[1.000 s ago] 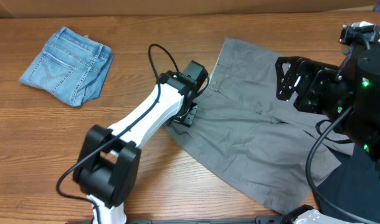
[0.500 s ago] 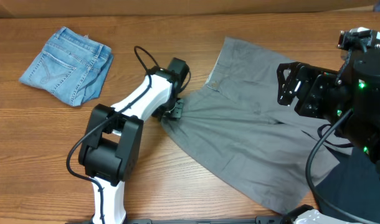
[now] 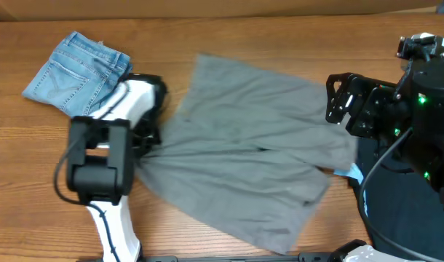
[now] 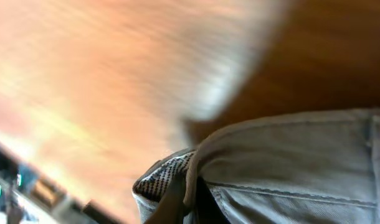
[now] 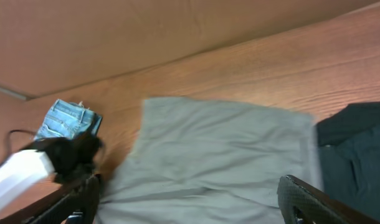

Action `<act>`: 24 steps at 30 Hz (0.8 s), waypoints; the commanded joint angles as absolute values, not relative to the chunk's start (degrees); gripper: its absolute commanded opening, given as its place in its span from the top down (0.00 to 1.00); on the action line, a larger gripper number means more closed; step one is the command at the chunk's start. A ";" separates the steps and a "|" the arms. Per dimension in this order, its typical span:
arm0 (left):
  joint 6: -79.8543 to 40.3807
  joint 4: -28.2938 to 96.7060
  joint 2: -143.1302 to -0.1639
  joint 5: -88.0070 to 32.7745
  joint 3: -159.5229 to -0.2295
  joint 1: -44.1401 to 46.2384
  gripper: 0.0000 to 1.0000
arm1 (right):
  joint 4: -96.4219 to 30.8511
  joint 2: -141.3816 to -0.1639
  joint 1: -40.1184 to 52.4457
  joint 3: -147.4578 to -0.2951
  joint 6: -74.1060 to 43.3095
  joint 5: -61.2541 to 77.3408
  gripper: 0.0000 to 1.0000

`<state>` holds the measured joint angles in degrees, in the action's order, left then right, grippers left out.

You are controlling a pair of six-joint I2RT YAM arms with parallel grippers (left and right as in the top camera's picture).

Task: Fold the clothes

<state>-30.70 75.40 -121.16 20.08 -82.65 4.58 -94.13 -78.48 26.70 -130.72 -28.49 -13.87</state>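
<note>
- Left tool (image 3: 148,136) pinches the shorts (image 3: 244,164) at their left edge; right tool (image 3: 338,105) hangs released.
- Shorts lie spread on the tabletop (image 3: 171,36), unfolded; every fold is left to do.

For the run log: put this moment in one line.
left pincer shut on grey shorts | right pincer open, holding nothing | denim shorts folded

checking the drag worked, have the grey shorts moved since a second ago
Yes. The grey shorts have slid left, toward the blue denim shorts that stayed put, pulled by the left end effector gripping their corner.
</note>
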 commanded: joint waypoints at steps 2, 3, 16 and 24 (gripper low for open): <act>-34.54 77.34 -111.50 23.59 -82.39 -3.64 0.96 | -95.04 -78.28 26.50 -131.33 -28.58 -14.70 0.06; -33.76 77.34 -109.84 22.57 -82.39 -4.89 0.96 | -95.13 -78.28 26.50 -131.33 -28.60 -14.72 0.06; -6.44 65.30 -91.79 -2.09 -82.39 -1.04 0.31 | -97.03 -84.29 24.34 -131.26 -28.56 -13.15 0.06; -2.33 52.71 -93.19 -9.50 -82.37 4.36 0.01 | -95.94 -83.13 24.34 -131.28 -28.56 -13.19 0.06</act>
